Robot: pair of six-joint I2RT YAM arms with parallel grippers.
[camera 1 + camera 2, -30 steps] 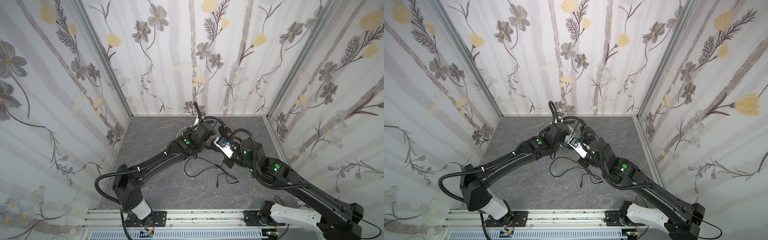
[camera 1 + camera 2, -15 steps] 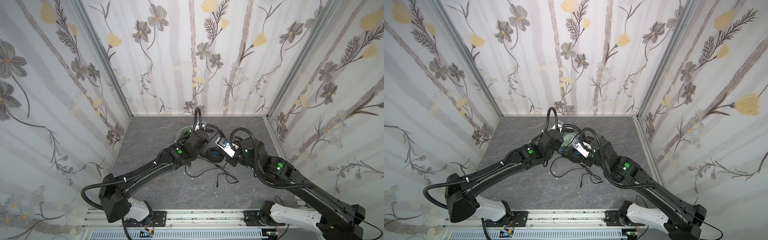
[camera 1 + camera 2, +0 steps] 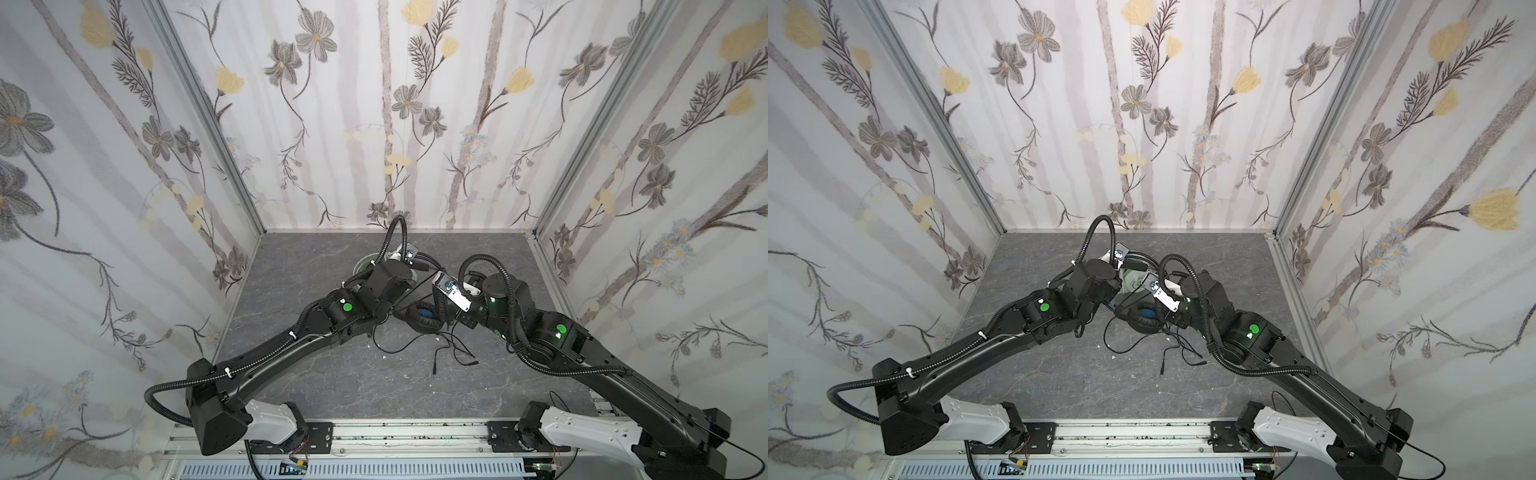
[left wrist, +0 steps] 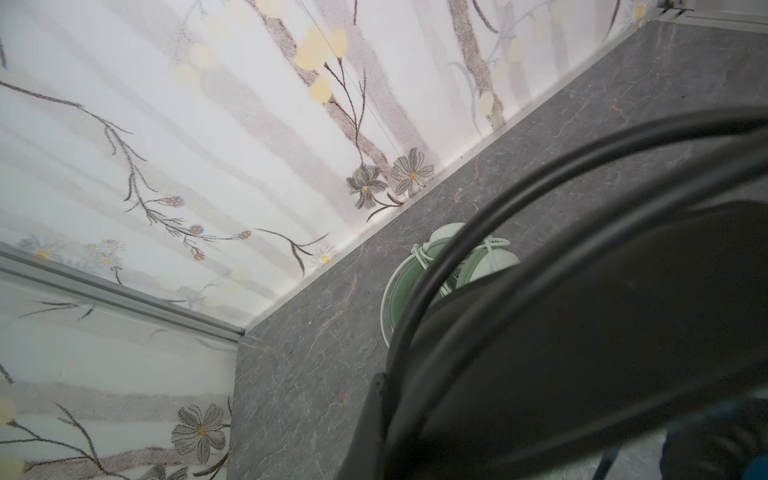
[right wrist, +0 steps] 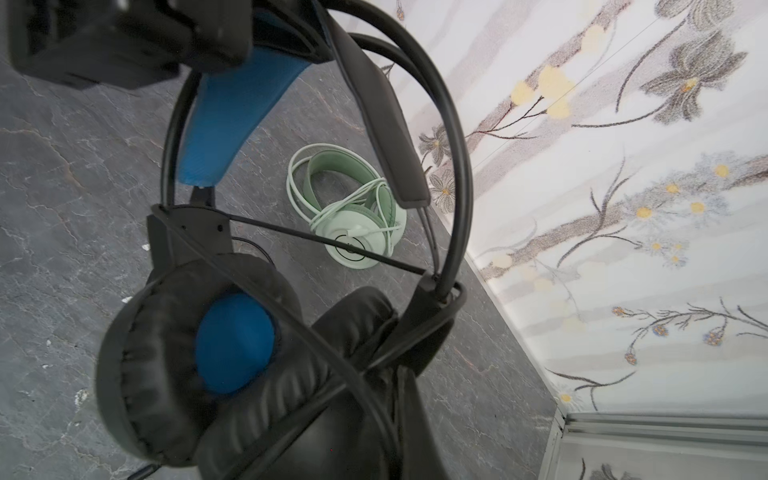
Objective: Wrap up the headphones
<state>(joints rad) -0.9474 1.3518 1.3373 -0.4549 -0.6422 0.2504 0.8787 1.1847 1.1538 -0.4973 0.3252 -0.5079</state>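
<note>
left gripper (image 5: 199, 45) is clamped on the black headset (image 5: 232, 345) at its blue-lined headband — should be the stiffest, surest hold; the earcups look soft and light. right gripper (image 3: 441, 311), jaws together, seemingly pinches near an earcup, with the limp black cable (image 3: 434, 363) trailing loose beneath it. beyond both grippers lies the mint-green headset (image 5: 353, 224), cable wound.

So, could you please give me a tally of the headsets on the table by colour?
pale mint-green headset: 1
black headset with blue padding: 1
Total: 2
</note>
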